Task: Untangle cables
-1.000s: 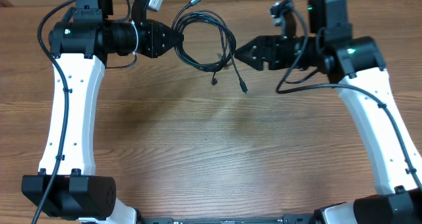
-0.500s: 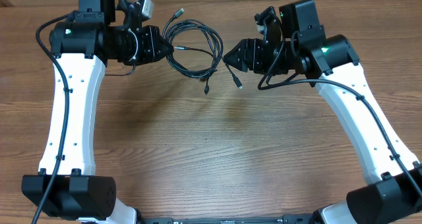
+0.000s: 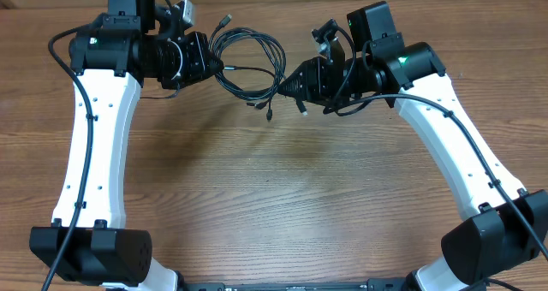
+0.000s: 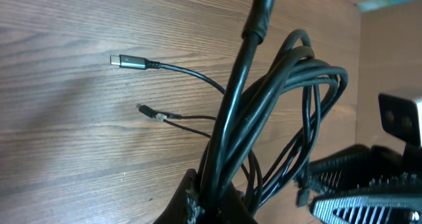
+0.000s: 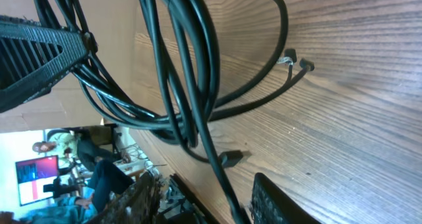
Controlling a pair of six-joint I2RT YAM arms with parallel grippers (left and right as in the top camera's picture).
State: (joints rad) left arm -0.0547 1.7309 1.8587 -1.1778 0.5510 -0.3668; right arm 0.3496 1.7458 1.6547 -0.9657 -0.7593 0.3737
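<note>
Holds a tangled bundle of thin black cables (image 3: 253,64) up off the brown wood-grain table (image 3: 274,197), in the upper middle of the overhead view, between the two arms. Pinches it at its left edge with the black left gripper (image 3: 221,66), fully closed on several strands at once, seen in the left wrist view as cords fanning up out of the fingertips at the bottom of the frame. Probably anchors the bundle this way to let the loops hang open and the loose ends drop free. Leaves a silvery plug end (image 4: 125,61) and a smaller dark tip (image 4: 148,111) hanging toward the wood at the left of that view.

Sets the black right gripper (image 3: 286,87) against the bundle's right edge, opposite the anchor. Shows there, at the bottom of the right wrist view, two fingers (image 5: 280,201) standing apart with one strand running down between them, not pinched, nothing held yet. Judging by that placement, aims for a single cord rather than the whole coil, ready for a pull toward the right of the frame. Risks catching a neighbouring loop, given the close crossing of strands just above the fingers.
</note>
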